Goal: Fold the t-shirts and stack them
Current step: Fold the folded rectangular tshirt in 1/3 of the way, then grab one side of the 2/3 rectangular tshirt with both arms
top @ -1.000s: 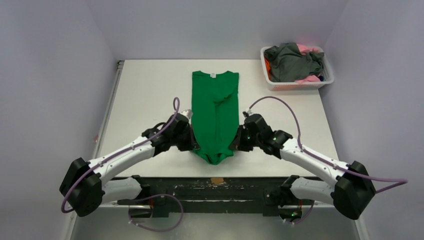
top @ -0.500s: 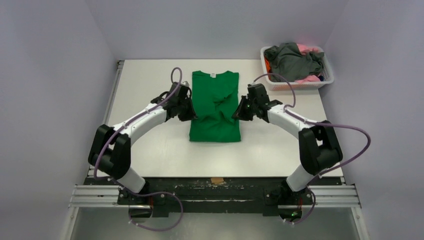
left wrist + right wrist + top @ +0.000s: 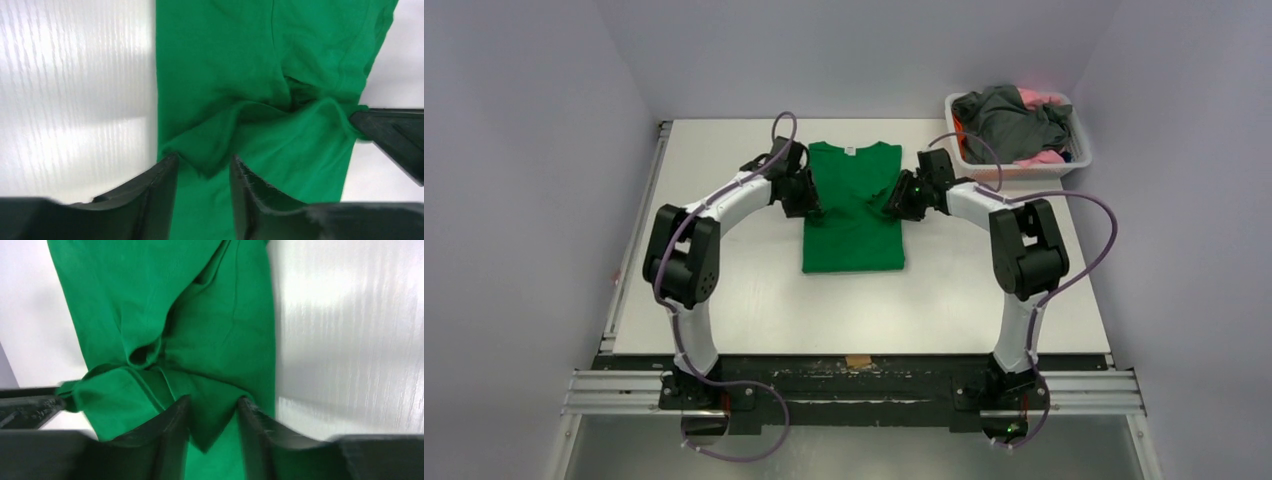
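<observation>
A bright green t-shirt [image 3: 854, 225] lies folded on the white table [image 3: 714, 260], its lower half laid over the upper half, collar at the far end. My left gripper [image 3: 808, 196] is at the shirt's left edge and my right gripper [image 3: 894, 200] at its right edge. In the left wrist view the left gripper [image 3: 203, 160] is open, with a loose corner of green cloth [image 3: 210, 150] lying between the parted jaws. In the right wrist view the right gripper [image 3: 215, 401] is likewise open, a cloth corner [image 3: 212, 420] slack between its jaws.
A white slatted basket [image 3: 1014, 170] stands at the table's far right corner with a dark grey t-shirt [image 3: 1009, 120], a pink one [image 3: 1036, 97] and a bit of orange [image 3: 959, 128] piled inside. Both arms arch over the table on either side of the green shirt.
Both grippers carried the shirt's bottom hem from the near edge toward the collar, folding the shirt in half. Their jaws were shut on the hem and have now parted.
</observation>
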Motion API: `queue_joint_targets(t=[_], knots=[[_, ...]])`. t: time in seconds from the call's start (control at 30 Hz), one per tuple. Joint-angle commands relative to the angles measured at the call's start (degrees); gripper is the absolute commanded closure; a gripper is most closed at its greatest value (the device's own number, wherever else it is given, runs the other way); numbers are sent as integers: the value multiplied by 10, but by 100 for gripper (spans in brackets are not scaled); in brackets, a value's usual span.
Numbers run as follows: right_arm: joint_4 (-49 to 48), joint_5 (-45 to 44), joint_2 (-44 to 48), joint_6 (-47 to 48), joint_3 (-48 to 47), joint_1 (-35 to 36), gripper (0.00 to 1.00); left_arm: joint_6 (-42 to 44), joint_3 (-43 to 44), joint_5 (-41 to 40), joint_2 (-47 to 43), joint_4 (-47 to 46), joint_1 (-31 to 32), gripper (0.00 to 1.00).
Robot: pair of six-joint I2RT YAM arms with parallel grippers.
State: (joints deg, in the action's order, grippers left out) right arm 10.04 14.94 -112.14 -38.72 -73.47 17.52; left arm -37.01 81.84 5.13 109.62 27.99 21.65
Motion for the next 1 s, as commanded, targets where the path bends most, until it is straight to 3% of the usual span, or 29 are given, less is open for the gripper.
queue_joint_targets(t=[0.0,0.07,0.1,0.13,0.4,0.57,0.7,0.87,0.97], knots=[[4,-28,3,21,-65,-8,49,18,43,4,-2,17,-17,45],[17,-50,21,34,-60,-8,24,20,33,-10,-33,14,-18,13],[14,-54,33,39,-48,-8,22,20,24,-13,-51,10,-18,2],[9,-60,50,40,-31,-8,22,20,9,-13,-72,4,-18,0],[-12,-73,199,42,174,30,23,-6,-216,38,-226,-53,-7,0],[-18,-112,228,8,259,71,27,-37,-316,47,-267,-91,0,0],[-43,-135,216,-28,277,78,36,-52,-330,49,-247,-109,1,10],[-67,-135,202,-49,296,83,51,-63,-332,68,-205,-125,2,33],[-64,-128,203,-55,310,91,57,-67,-335,74,-189,-128,8,36]])
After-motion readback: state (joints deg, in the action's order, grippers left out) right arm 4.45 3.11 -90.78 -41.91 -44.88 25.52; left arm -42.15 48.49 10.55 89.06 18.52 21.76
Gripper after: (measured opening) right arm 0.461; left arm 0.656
